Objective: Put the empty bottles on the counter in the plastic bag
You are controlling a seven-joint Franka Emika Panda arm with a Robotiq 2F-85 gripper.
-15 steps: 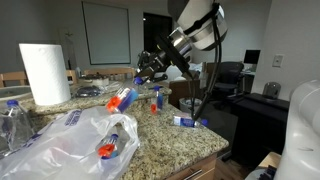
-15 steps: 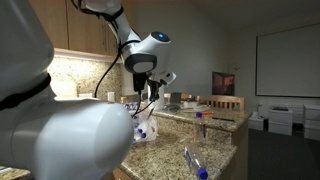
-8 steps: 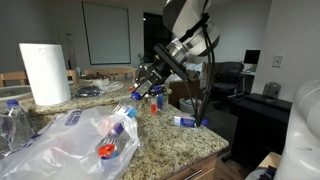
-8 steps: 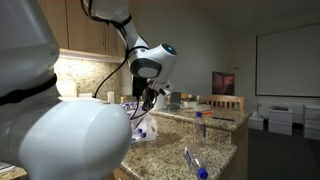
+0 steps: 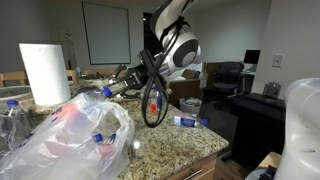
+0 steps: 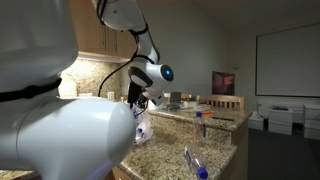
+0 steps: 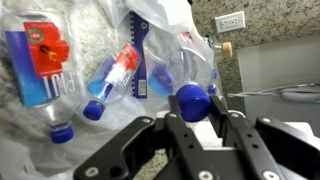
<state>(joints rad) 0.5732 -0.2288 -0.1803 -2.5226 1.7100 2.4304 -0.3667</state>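
Black two-finger tool [image 7: 196, 122] clamped on clear plastic bottle with blue cap [image 7: 192, 98], at top edge of large crinkled translucent plastic bag [image 5: 60, 140] holding several similar bottles [image 7: 108, 80]. Another bottle [image 5: 186, 121] lies on speckled granite bench [image 5: 175, 147], apart from bag.

Clear bottles [image 7: 112, 78] inside crinkled translucent bag [image 5: 60, 140] on granite counter [image 5: 175, 142]
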